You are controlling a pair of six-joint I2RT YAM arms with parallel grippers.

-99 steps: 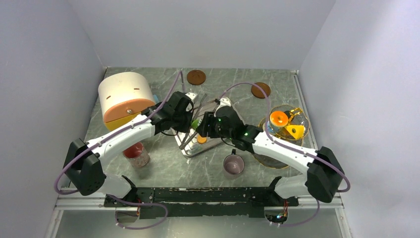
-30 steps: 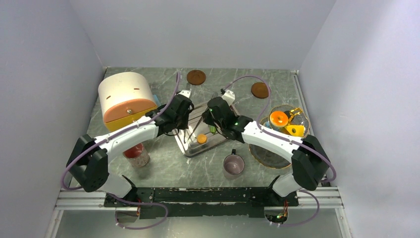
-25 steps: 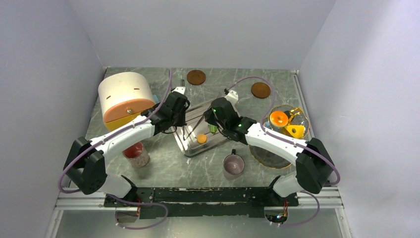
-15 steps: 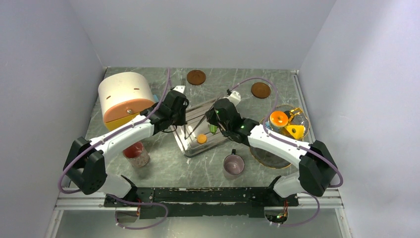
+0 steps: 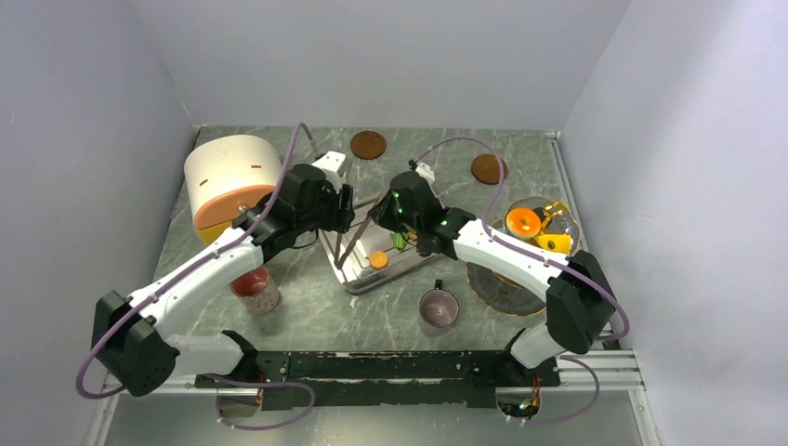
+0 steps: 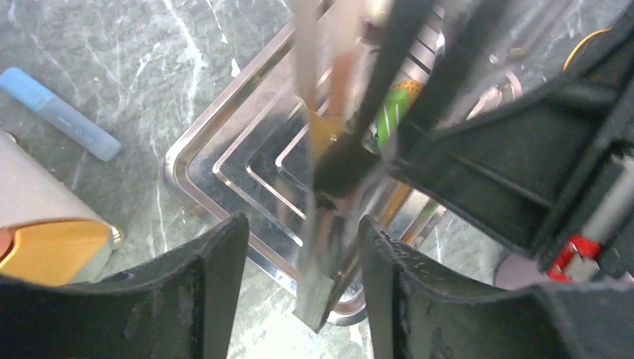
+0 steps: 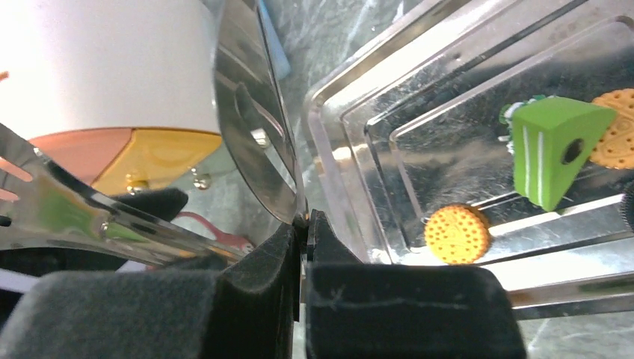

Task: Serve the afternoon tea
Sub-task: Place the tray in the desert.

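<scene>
My right gripper (image 7: 305,221) is shut on the thin blade of a pair of metal tongs (image 7: 250,127), above the steel tray (image 7: 336,157). In the top view the tongs (image 5: 355,240) slant down from it over the tray's left end. My left gripper (image 6: 299,228) is open, and the tongs' lower end (image 6: 318,288) hangs between its fingers without being pinched. In the tray lie an orange round biscuit (image 7: 457,234), a green wedge (image 7: 557,149) and a second biscuit (image 7: 617,131). The pinkish mug (image 5: 438,308) stands on the table in front of the tray.
A white drum with an orange and yellow front (image 5: 232,181) stands at the left, an open cup, red inside (image 5: 256,288), before it. Two brown coasters (image 5: 368,144) (image 5: 489,168) lie at the back. A glass plate (image 5: 563,223) with orange and yellow pieces is right. A blue stick (image 6: 60,112) lies beside the drum.
My left gripper has opened and let go of the tongs, and its arm has lifted and stretched out. The right gripper has closed on the tongs and has shifted slightly toward the back.
</scene>
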